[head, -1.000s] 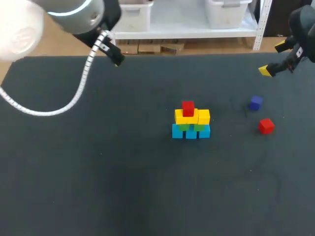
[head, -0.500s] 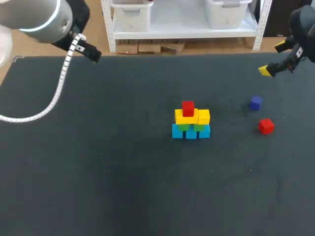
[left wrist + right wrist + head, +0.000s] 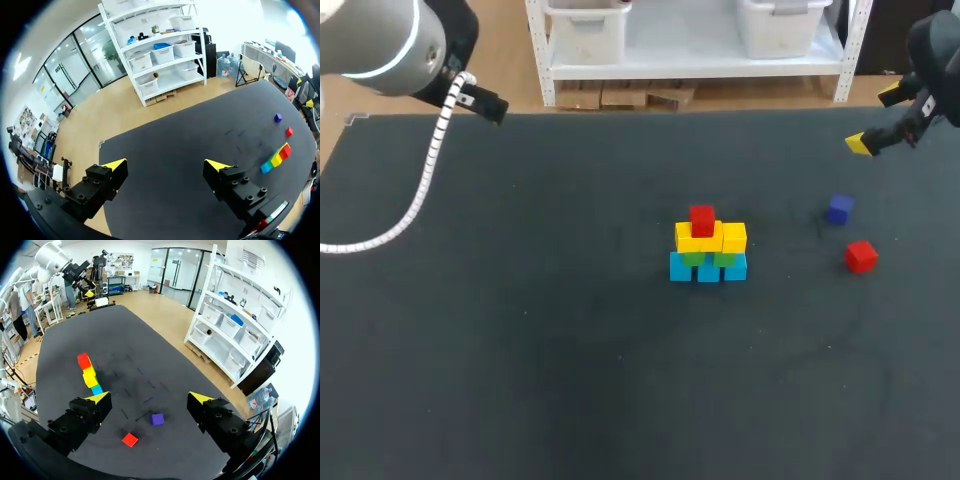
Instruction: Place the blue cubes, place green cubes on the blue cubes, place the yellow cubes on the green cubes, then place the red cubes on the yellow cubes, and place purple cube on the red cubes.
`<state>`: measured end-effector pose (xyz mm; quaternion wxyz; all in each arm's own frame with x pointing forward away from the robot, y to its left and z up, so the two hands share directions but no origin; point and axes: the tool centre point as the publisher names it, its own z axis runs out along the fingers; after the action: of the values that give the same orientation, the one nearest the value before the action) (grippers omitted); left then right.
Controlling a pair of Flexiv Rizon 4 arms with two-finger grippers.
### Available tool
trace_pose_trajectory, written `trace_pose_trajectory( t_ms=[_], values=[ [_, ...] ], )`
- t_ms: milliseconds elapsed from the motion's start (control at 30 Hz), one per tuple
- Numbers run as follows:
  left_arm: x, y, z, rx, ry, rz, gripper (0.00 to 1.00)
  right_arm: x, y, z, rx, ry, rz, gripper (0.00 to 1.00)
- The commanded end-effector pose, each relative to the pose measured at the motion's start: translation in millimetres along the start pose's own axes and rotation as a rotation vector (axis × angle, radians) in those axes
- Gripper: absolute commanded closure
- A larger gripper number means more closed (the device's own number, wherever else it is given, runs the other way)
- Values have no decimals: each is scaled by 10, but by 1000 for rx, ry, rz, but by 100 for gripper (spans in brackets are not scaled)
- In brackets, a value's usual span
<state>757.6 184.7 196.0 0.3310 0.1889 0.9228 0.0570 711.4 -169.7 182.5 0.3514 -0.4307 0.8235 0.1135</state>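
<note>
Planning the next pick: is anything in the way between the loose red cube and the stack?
Nothing visible: bare table lies between the loose red cube and the stack. The purple cube sits apart, off that line, nearer the right gripper.

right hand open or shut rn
Open: the right hand shows its yellow tips wide apart in its wrist view, touching nothing.

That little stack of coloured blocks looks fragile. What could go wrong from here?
The loose red cube must land beside the red cube topping the stack of blue, green and yellow cubes; a nudge there might topple it. The purple cube lies near the loose one, so the open right gripper could bump it.
</note>
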Motion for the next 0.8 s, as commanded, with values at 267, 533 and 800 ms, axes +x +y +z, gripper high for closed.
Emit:
trace_pose_trajectory(
  t_ms=[267, 533, 800],
  values=[
    [26, 19, -53, 41, -6, 49, 0, 5, -1, -5, 0, -1, 0, 0],
    [26, 19, -53, 41, -6, 49, 0, 5, -1, -5, 0, -1, 0, 0],
    [26, 19, -53, 41, -6, 49, 0, 5, -1, -5, 0, -1, 0, 0]
  ],
)
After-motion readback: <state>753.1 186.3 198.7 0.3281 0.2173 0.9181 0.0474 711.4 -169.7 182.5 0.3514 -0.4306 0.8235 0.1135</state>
